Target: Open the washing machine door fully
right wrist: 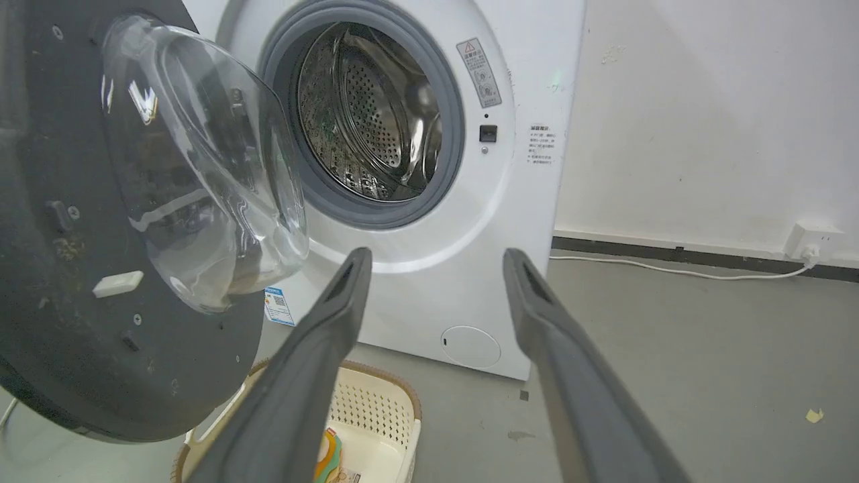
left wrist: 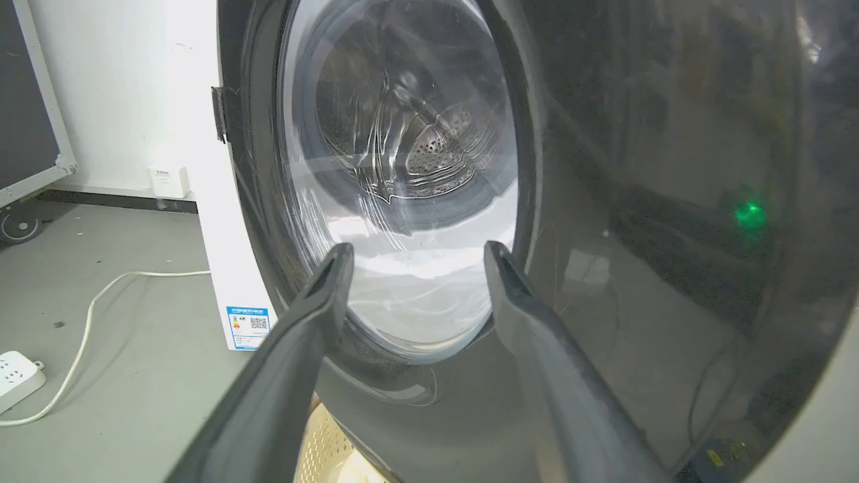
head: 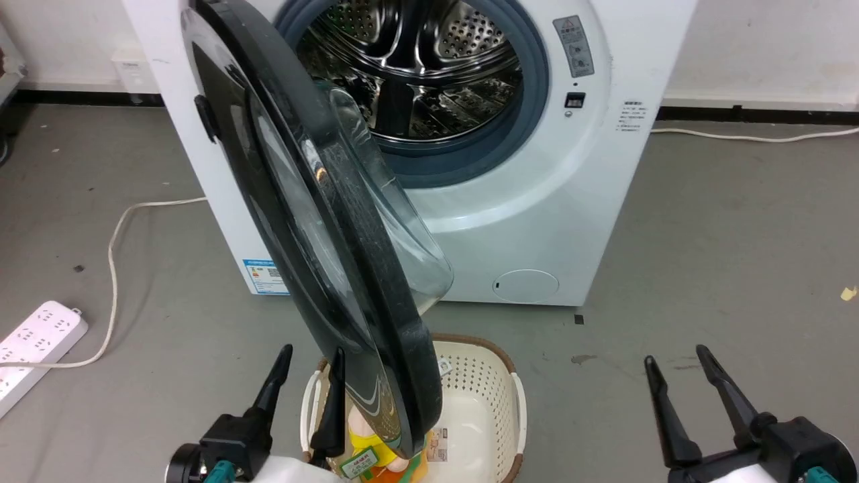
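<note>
The left gripper has its fingers spread apart and holds nothing. They point at the outer face of the washing machine door, one finger just beside its lower rim; whether it touches, I cannot tell. The right gripper, also spread and empty, hangs over the floor well apart from the door. The door stands about half open, its bottom edge above a cream laundry basket. Behind it, the white washing machine shows its steel drum.
</note>
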Robot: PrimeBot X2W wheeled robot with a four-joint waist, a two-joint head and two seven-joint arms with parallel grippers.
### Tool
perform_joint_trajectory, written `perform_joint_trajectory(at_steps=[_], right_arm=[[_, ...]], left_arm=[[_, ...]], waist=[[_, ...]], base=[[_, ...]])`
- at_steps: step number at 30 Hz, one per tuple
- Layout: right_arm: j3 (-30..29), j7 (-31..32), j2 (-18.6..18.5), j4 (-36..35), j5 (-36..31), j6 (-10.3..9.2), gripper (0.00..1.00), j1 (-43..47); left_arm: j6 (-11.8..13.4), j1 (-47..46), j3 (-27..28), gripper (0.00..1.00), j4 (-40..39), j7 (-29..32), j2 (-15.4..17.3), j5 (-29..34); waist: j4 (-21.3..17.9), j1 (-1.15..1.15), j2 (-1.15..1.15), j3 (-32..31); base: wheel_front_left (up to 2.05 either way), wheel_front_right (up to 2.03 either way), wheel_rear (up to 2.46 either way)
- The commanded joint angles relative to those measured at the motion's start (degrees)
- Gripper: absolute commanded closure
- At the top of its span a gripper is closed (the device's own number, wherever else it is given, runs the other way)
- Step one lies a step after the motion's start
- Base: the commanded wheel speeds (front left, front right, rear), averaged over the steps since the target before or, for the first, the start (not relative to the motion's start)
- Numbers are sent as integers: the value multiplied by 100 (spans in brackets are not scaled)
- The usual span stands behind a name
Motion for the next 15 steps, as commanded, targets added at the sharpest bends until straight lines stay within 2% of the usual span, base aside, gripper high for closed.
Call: perform_joint_trajectory(at_steps=[1,6,7,8,9,15], right_arm=[[-16,-34,63,-100,-91,5,0,91],[56,-36,180,-214,-254,5,0,141],[45,-36,196,-224,-256,5,0,139],[29,-36,212,-227,-250,5,0,136],[12,-36,226,-227,-244,5,0,132],[-38,-36,280,-212,-191,5,0,78]], left_arm=[[-34,37,-7,0,50,-30,11,36],[-118,11,-92,0,370,-30,11,124],[-136,-7,-95,15,406,-30,11,129],[-157,-27,-99,73,426,-30,11,122],[-182,-55,-104,100,415,-30,11,112],[-133,-201,124,100,-272,-30,11,47]], waist=[[-26,0,0,18],[-80,0,0,59],[-85,0,0,68],[-90,0,0,76],[-92,0,0,84],[-96,0,0,131]], base=[[0,0,0],[0,0,0],[0,0,0],[0,0,0],[0,0,0],[0,0,0]])
